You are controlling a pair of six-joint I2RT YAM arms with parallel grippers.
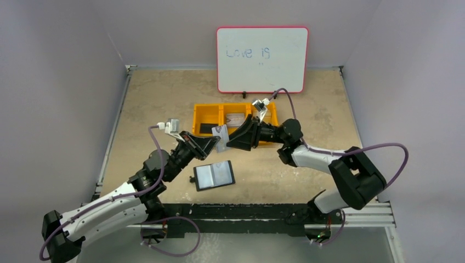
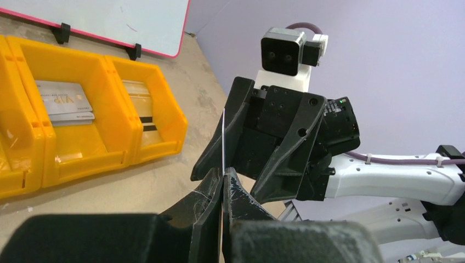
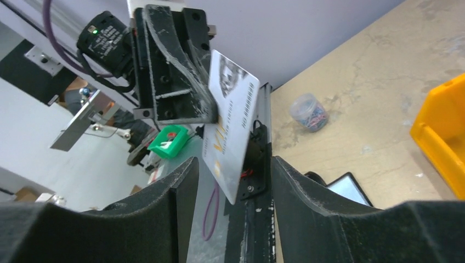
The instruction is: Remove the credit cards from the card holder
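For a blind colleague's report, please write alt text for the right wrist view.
The left gripper pinches a pale credit card in mid-air; the right gripper, fingers open, flanks it without touching. A yellow tray corner shows at right.

White-shelled left arm and right arm, black joints, purple cables, scuffed black end effector fingers

Plain pale lilac walls enclose a mottled beige tabletop, with a red-framed white dry-erase board standing at its far edge.
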